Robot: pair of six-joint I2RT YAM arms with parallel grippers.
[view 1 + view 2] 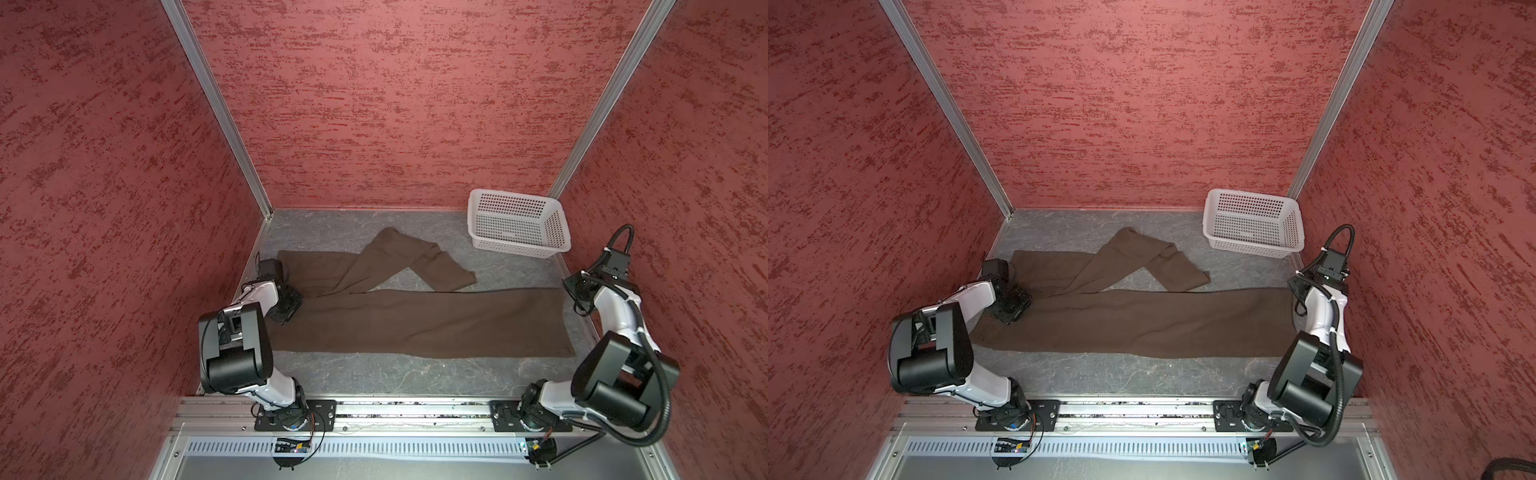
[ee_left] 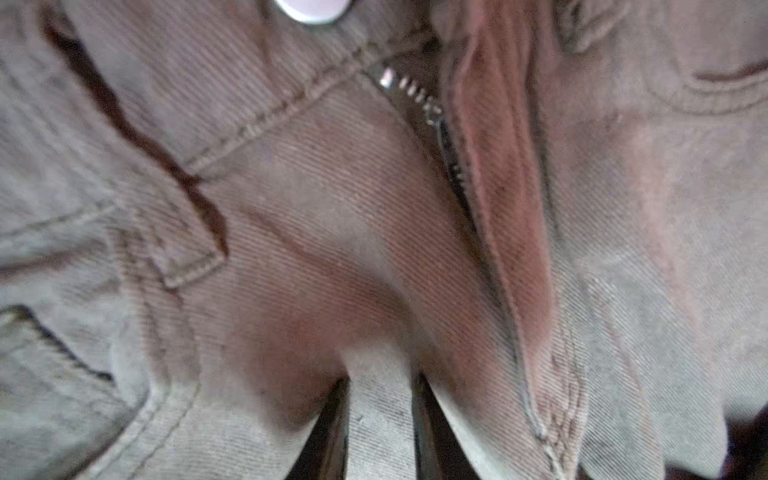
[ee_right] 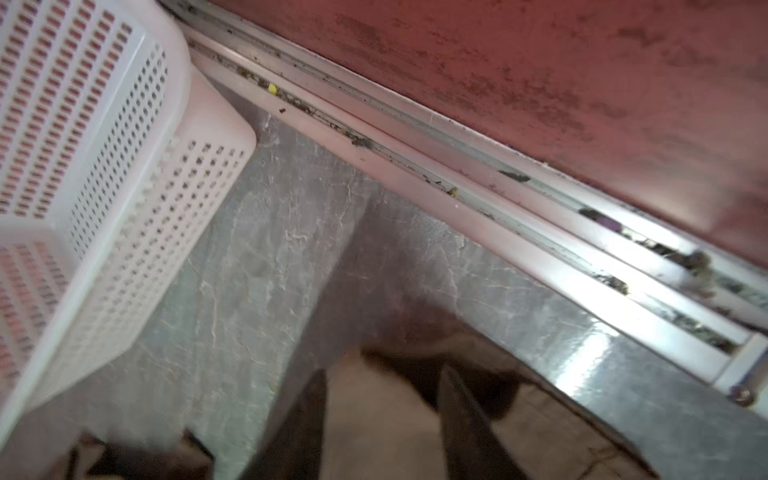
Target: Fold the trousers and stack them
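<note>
The trousers (image 1: 415, 320) were spread on the tabletop (image 1: 374, 374), long axis running left to right, waist at the left and the near leg's hem at the right; the far leg was bent toward the far side (short of the white basket (image 1: 515, 243) in the far right corner). The left gripper was over the waist cloth, jaws apart, pinching nothing; the right gripper (image 3: 382, 419) was poised over the hem, jaws apart, nothing clamped. The far leg's loose end was judged nearer the right arm.
</note>
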